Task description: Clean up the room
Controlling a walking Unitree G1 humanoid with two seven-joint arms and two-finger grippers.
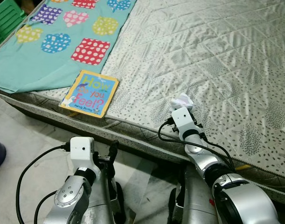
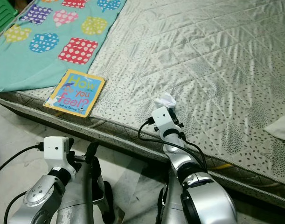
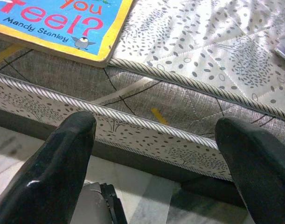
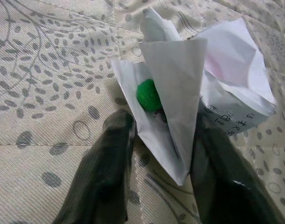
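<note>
On the mattress (image 1: pixel 217 56), right gripper (image 4: pixel 156 140) clamps crumpled paper (image 4: pixel 198 79); left gripper (image 3: pixel 156 154) gapes wide, holding nothing

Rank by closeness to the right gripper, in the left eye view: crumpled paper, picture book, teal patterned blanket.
1. Crumpled paper: on the mattress, at the right gripper, between its fingers.
2. Picture book: to the gripper's left, at the mattress edge.
3. Teal patterned blanket: farthest, beyond the book, far left.
</note>
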